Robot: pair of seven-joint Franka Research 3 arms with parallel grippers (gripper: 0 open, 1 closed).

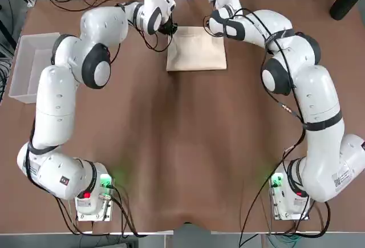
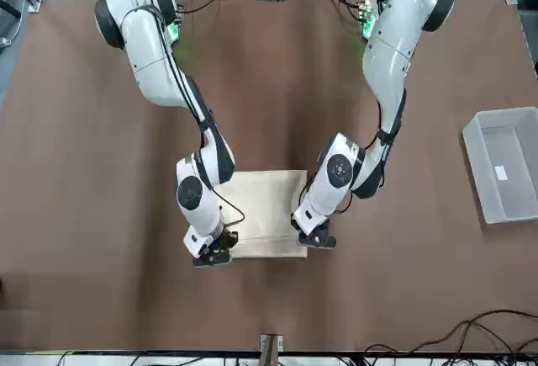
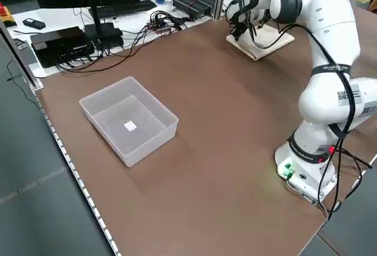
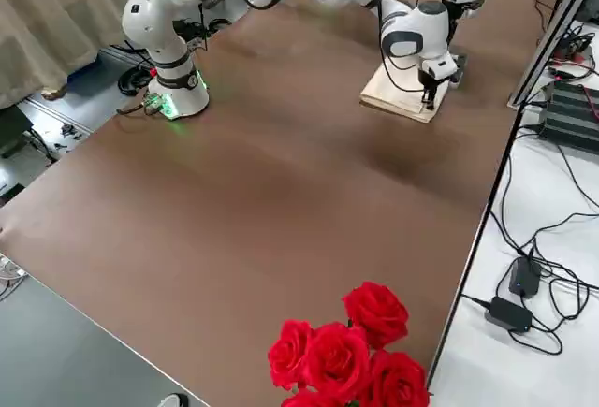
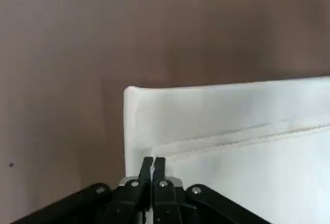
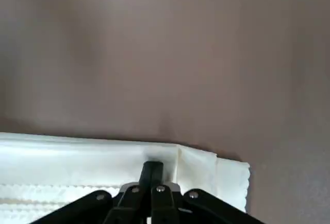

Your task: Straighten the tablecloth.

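Tablecloth, a folded cream fabric rectangle point(image 2: 268, 214) — we should draw its layer evenly, left gripper point(image 5: 152, 160) and right gripper point(image 6: 153, 165) closed narrow at its far corners, any pinch unclear.

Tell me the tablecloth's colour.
The tablecloth is cream, plain; the front view shows it best.

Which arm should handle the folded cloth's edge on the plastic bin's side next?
Probably the left: its pincer is beside that tablecloth edge; the right pincer is near the opposite one.
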